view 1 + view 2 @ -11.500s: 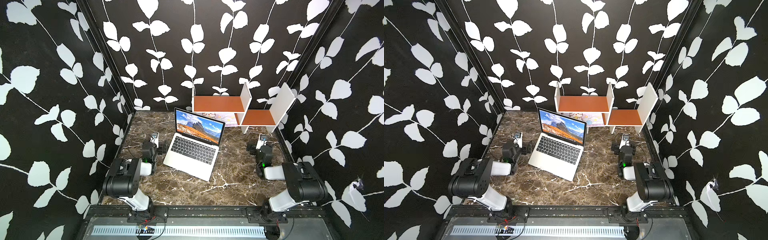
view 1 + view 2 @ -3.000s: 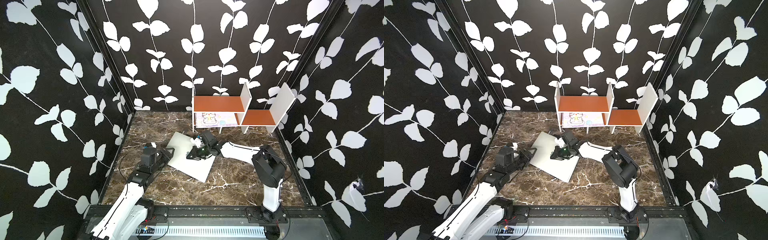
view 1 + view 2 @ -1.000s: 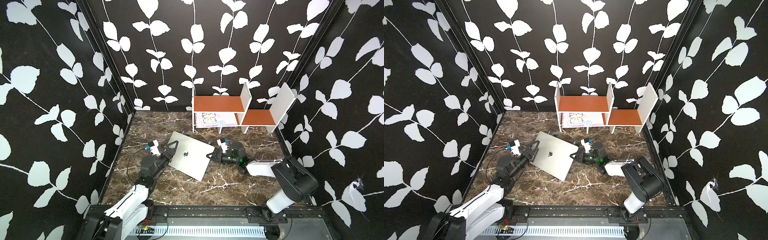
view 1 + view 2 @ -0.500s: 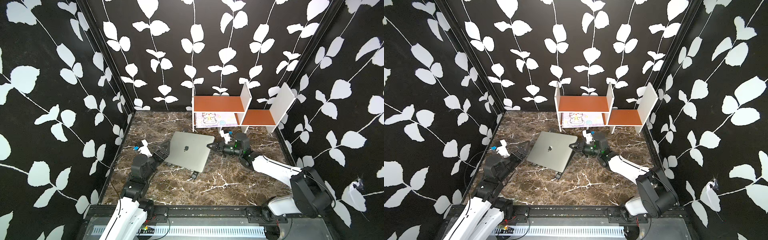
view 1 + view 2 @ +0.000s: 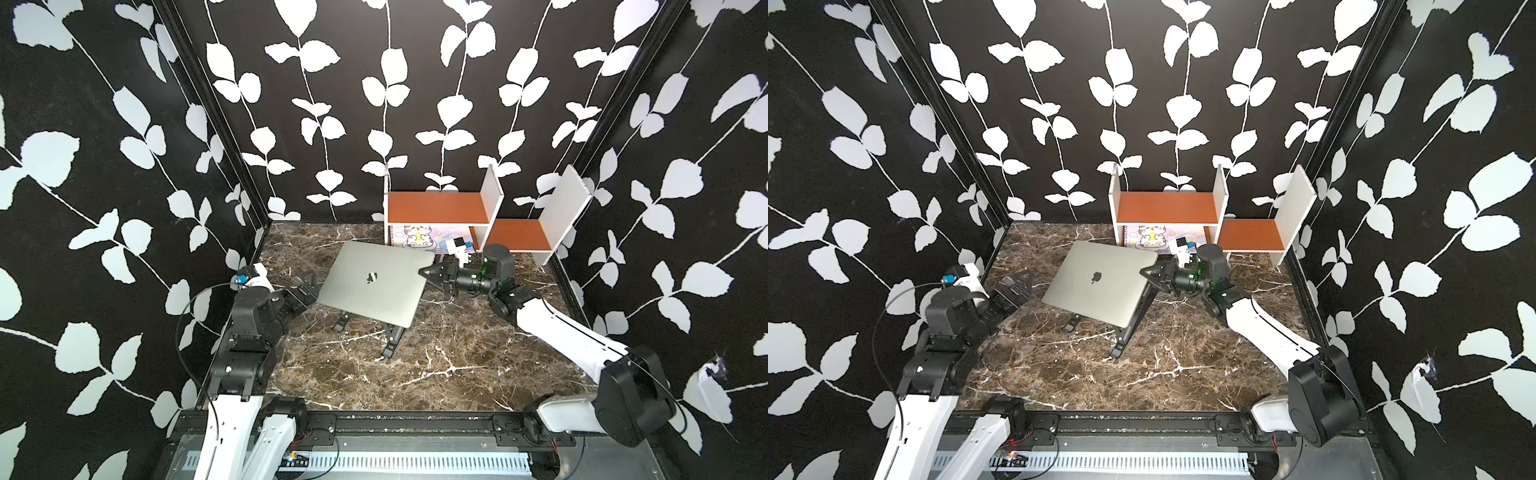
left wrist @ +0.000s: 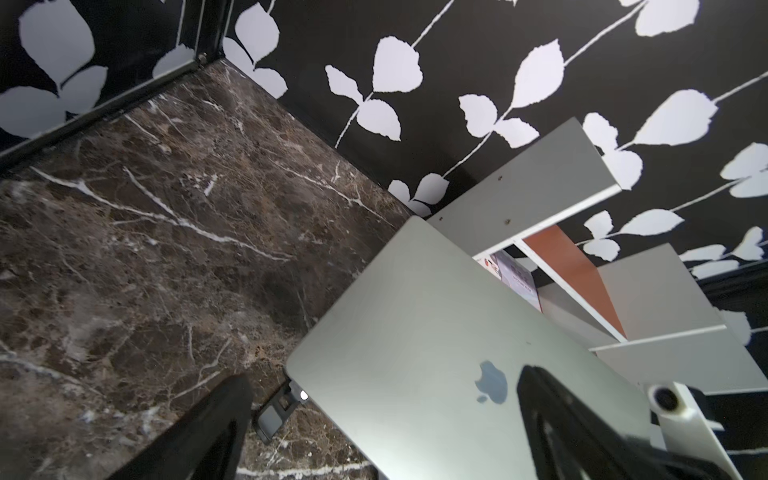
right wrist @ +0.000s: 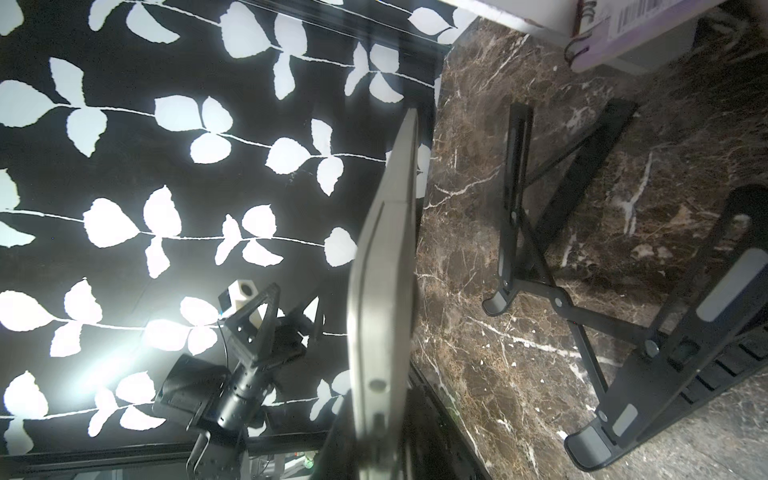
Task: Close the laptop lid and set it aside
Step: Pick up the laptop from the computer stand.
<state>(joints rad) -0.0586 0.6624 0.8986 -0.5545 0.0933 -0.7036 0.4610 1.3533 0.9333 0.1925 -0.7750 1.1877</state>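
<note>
Brown marble tabletop (image 5: 415, 374), black leaf-print walls (image 5: 332, 83). R gripper (image 5: 424, 273) pinches closed laptop (image 5: 374, 286) over black stand (image 5: 387, 351); L gripper (image 5: 305, 289) spread, just beside laptop's edge.

Even light fills both top views; in the right wrist view glare blooms on the wall (image 7: 99, 365), the laptop (image 7: 380, 316) blurred.

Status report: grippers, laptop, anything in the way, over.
Left gripper open, clear of laptop. Right gripper shut on its edge, lid closed, held above stand. Shelf close behind.
</note>
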